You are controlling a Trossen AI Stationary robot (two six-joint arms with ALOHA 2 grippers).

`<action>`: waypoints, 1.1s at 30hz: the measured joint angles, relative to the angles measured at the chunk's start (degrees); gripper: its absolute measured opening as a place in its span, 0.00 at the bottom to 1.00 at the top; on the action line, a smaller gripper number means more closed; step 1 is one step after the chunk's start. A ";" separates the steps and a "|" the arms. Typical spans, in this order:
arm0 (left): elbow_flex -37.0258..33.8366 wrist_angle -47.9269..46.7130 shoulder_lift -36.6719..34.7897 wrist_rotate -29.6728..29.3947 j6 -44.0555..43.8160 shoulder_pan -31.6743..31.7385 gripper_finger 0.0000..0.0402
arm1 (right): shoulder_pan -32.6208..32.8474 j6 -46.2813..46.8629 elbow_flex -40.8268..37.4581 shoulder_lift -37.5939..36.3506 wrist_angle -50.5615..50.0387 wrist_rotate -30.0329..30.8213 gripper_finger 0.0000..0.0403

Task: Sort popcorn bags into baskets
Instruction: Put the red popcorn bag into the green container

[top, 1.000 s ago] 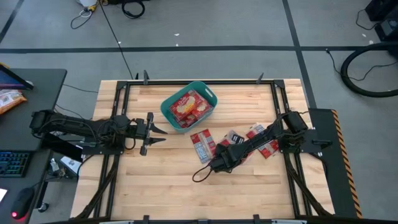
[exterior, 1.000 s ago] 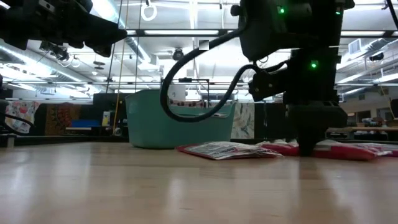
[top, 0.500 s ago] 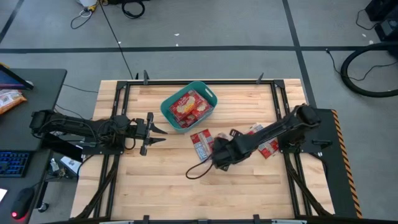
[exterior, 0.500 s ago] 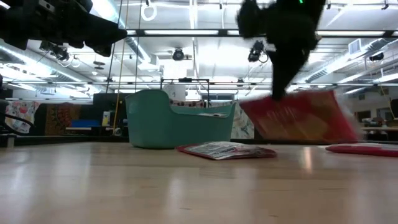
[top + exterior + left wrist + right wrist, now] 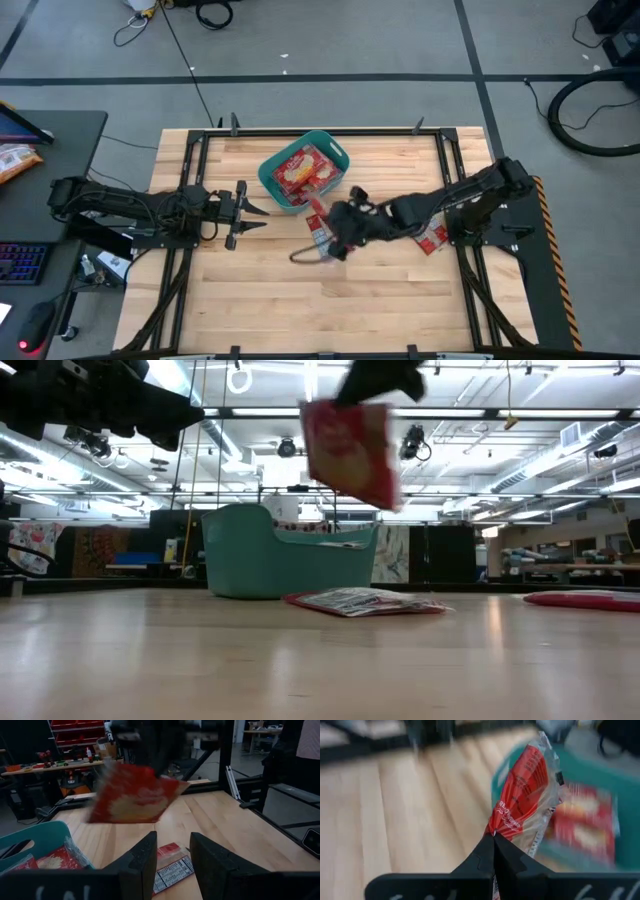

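Observation:
My right gripper [image 5: 494, 842] is shut on a red popcorn bag [image 5: 525, 795] and holds it in the air just near of the teal basket [image 5: 272, 186]. The bag also shows high up in the low view [image 5: 350, 450] and in the left wrist view [image 5: 135, 795]. The basket holds popcorn bags [image 5: 302, 172] that lie flat. One more bag [image 5: 365, 600] lies flat on the table near the basket, and another lies at the right. My left gripper [image 5: 255, 213] is open and empty, left of the basket. My right gripper pinches the bag's edge [image 5: 492, 831] between its two shut fingers. In the low view the gripper stands above the bag, and the bag hangs below it by its top edge [image 5: 345, 405], tilted and clear of the table.
The dark table frame [image 5: 440, 150] runs along the edges. A dark cable loop [image 5: 303, 256] hangs from my right arm over the table's middle. Bare wood lies toward the near edge [image 5: 300, 310]. An orange-and-white snack bag [image 5: 15, 160] lies on the desk at the far left.
My right gripper has risen from the bags at the right and gone toward the table's left and far side, toward the basket. The popcorn bag that it holds has come up off the table and now hangs clear.

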 joint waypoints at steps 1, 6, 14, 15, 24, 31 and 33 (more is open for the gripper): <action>0.00 0.00 0.02 0.00 0.00 0.00 0.30 | -0.72 -1.83 0.02 0.00 3.28 0.07 0.01; 0.00 0.02 0.01 0.00 -0.02 0.00 0.30 | -4.53 -10.45 0.07 1.02 17.25 -1.15 0.02; 0.00 -0.02 0.02 0.00 0.04 0.02 0.30 | -12.20 -14.29 0.04 5.16 28.96 -0.97 0.02; 0.02 0.08 0.00 0.00 0.04 0.02 0.30 | -13.21 -13.89 0.04 5.85 29.61 -1.01 0.02; 0.00 -0.44 0.02 0.00 0.38 0.02 0.30 | -18.38 -8.40 0.09 11.01 31.29 -1.48 0.03; 0.02 0.05 0.02 -0.22 0.50 0.09 0.30 | -22.86 -8.04 0.25 14.08 38.94 -9.94 0.13; 0.02 0.11 0.00 -0.24 0.44 0.09 0.30 | -24.06 -6.56 0.07 14.85 39.49 -14.56 0.17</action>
